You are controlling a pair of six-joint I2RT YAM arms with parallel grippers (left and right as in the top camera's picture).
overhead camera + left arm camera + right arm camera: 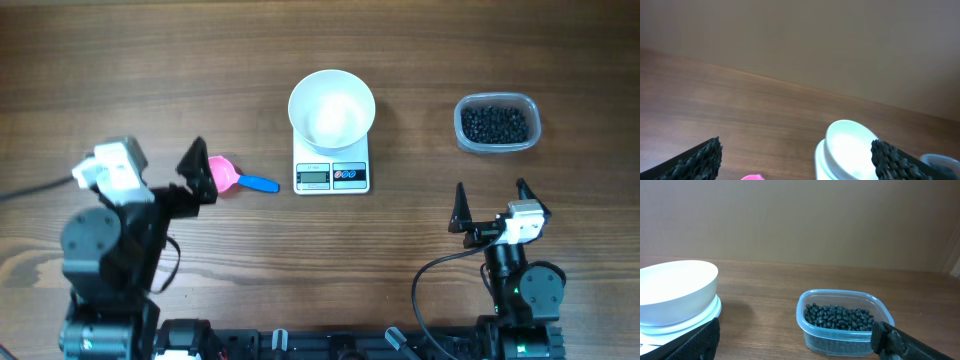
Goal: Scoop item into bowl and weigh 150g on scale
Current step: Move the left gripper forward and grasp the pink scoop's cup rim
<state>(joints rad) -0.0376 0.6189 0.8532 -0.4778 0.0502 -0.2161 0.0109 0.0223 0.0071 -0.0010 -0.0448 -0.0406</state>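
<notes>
Nearest the robot, to the near right of the scale (pixel 332 176), right gripper (pixel 490 187): jaws spread wide, nothing between them, bare wooden table (pixel 400 60) below. Height above the wood cannot be told.

Near left of the scale, left gripper (pixel 200 172): jaws likewise spread wide, pinching nothing. Pink-and-blue scoop (pixel 240 180) lies flat on the table just left of the scale, pink cup at the left gripper's fingertips, blue handle pointing toward the scale without reaching it. Left wrist view gives only a sliver of pink low between the fingers. Whether a finger touches the cup cannot be told.

Scale sits mid-table, grey display and two round buttons along its near edge. Readout too small to read. On its platform stands the white bowl (pixel 332 108), upright, covering the far part of the scale and overhanging it; its inside shows plain white.

Item: black pellets (pixel 495 122), all in a clear plastic tub (pixel 459 125) well to the right of the scale, level with the bowl. Right wrist view: tub ahead between the fingers, bowl on scale at the left edge.
</notes>
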